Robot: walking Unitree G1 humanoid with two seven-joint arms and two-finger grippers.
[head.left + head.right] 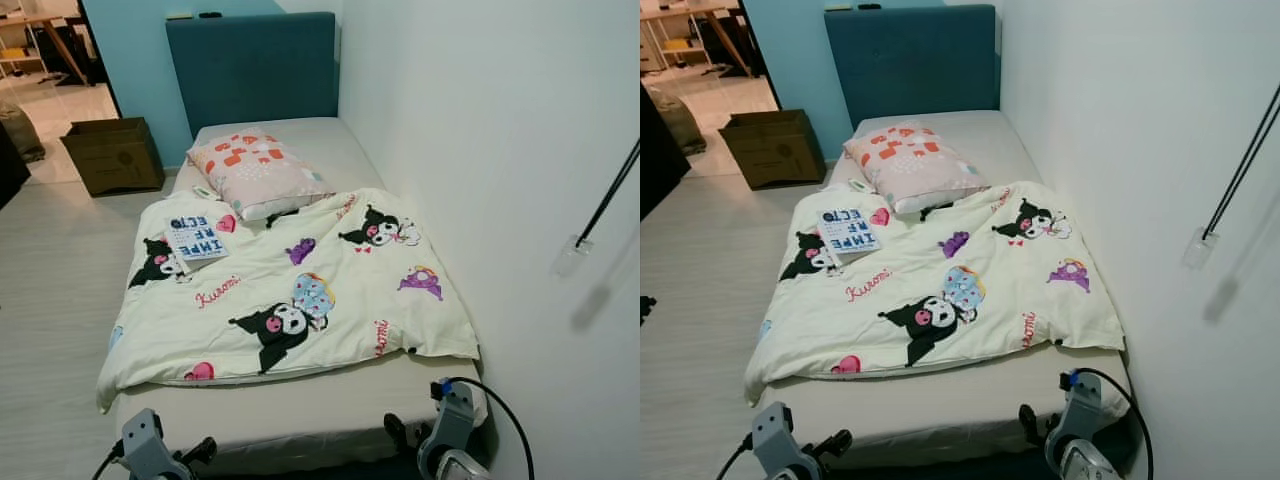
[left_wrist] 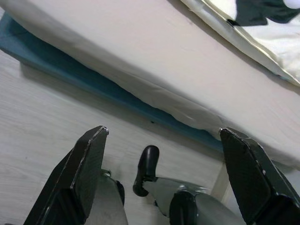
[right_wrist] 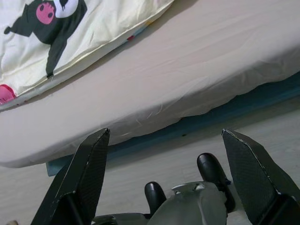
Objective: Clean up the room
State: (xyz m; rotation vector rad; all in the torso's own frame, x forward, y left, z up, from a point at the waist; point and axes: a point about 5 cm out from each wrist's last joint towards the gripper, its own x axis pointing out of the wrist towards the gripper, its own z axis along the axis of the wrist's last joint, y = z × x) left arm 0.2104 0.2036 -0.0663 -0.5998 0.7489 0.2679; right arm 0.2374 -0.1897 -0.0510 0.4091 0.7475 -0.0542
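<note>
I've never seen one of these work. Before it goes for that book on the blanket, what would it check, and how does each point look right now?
1. Book in sight: ok, it lies flat on the blanket, beside the pillow.
2. Nothing resting on the book: ok.
3. Left gripper free: ok, fingers open, holding nothing, low at the foot of the bed.
4. Right gripper free: ok, open and holding nothing, also at the foot of the bed.
5. Book within reach from here: probably not ok, it lies far up the bed.
6. A place to put the book: cannot tell; a cardboard box stands on the floor by the headboard.
</note>
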